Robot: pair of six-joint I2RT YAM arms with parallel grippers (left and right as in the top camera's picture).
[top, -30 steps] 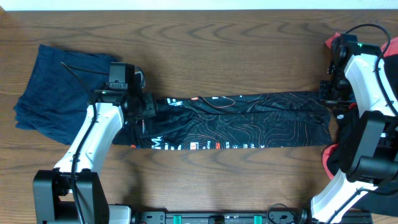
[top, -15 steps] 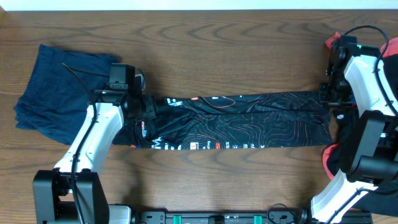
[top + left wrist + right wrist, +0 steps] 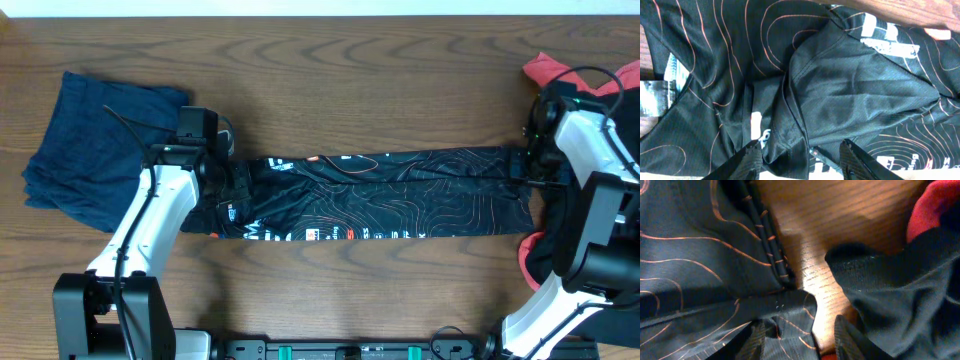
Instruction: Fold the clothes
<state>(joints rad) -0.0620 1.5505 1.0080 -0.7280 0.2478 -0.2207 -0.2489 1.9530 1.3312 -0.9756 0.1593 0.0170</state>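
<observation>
1. Nearest the robot's bases, a strip of bare desk (image 3: 380,270) runs below the jersey's lower edge, open from one arm to the other.
2. The black jersey (image 3: 400,195) lies across the middle of the desk as a long, narrow band. Its lower edge is fairly straight, and white-orange lettering sits along that edge toward the left.
3. The left gripper (image 3: 232,185) hangs over the band's left end. In the left wrist view its fingers (image 3: 745,162) are spread apart, with rumpled jersey cloth and a raised fold lying beneath and between them; they pinch nothing.
4. The right gripper (image 3: 525,168) is at the band's right end. The right wrist view shows its fingers (image 3: 757,335) spread over the hem corner. A narrow wedge of bare desk separates that hem from a plain black garment (image 3: 900,290).
5. A navy garment (image 3: 95,150) lies to the left, its right edge near the left arm. The arm hides whether it touches the jersey.
6. A red garment (image 3: 555,68) lies at the far right, partly behind the right arm.
7. Beyond the jersey's upper edge, wide bare wood stretches to the desk's far edge.
</observation>
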